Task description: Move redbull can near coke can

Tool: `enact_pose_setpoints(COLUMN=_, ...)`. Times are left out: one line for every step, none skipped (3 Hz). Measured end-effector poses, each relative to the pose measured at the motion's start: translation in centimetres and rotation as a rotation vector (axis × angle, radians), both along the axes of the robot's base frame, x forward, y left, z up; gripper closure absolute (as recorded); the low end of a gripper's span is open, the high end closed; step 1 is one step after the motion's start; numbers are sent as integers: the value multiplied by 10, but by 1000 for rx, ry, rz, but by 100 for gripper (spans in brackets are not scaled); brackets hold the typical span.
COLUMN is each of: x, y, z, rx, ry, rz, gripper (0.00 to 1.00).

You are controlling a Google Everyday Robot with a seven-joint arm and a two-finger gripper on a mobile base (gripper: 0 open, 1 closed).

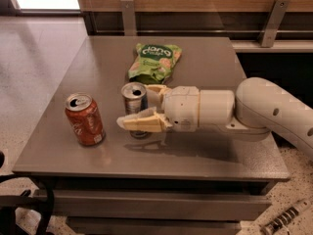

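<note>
Gripper (135, 106) comes in sideways from the right, its two fingers open at the redbull can (134, 96). The can stands mid-table (220, 151), near the coke can (85, 120) but not touching. Chip bag (154, 61) sits behind.

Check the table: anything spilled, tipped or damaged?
Nothing stands out. The coke can stands upright, with no spill on the table. The gripper is open at the upright redbull can beside it. A green chip bag lies crumpled behind.
</note>
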State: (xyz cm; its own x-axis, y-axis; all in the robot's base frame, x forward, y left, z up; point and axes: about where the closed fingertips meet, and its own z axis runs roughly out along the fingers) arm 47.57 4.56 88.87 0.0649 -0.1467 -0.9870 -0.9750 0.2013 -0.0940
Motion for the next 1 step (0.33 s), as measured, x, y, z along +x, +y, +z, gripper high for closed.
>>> enact_pose_setpoints(x=-1, y=1, z=0, rx=0, ry=-1, rz=2, gripper=0)
